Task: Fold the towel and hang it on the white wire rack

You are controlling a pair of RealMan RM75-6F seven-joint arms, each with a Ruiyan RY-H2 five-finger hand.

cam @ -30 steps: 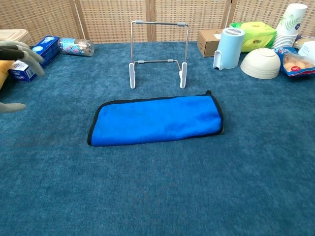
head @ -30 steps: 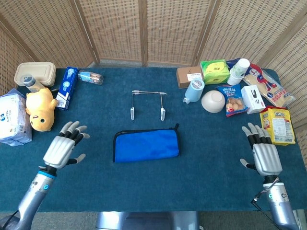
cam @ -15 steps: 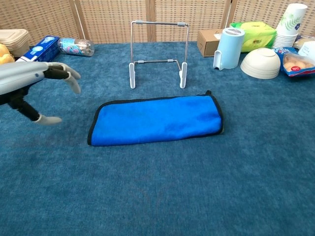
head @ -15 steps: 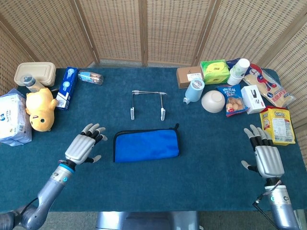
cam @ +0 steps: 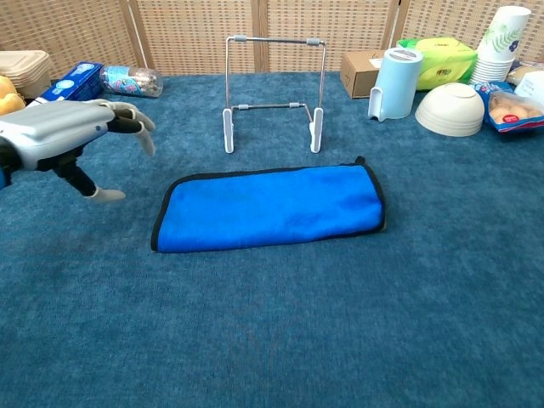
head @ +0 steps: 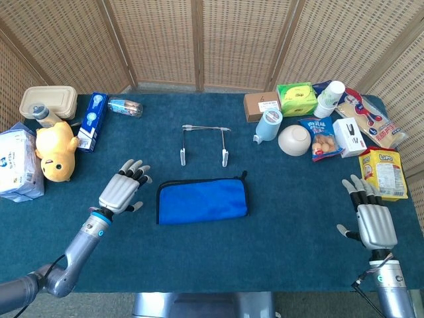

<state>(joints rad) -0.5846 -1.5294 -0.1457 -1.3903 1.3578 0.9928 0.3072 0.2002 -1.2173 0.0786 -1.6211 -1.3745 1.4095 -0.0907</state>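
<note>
My left hand hovered palm down over the worktop, fingers spread apart and holding nothing, its fingertips pointing toward the far side. It sat just beside the left end of the towel without touching it, the forearm running back toward the near-left corner. My right hand hung well apart at the near-right edge, back of the hand up, fingers likewise fanned open and empty, near a yellow snack bag.

The towel lay flat in the middle of the worktop, already folded into a long narrow band. Its long axis ran left to right, tilted slightly so the right end sat a little farther from me. It was bright blue with a dark bound edge, and a small dark loop stuck out at its far-right corner.

Beyond the towel, near but apart, the white wire rack stood upright on its two white feet, its top bar parallel to the towel's length.
</note>
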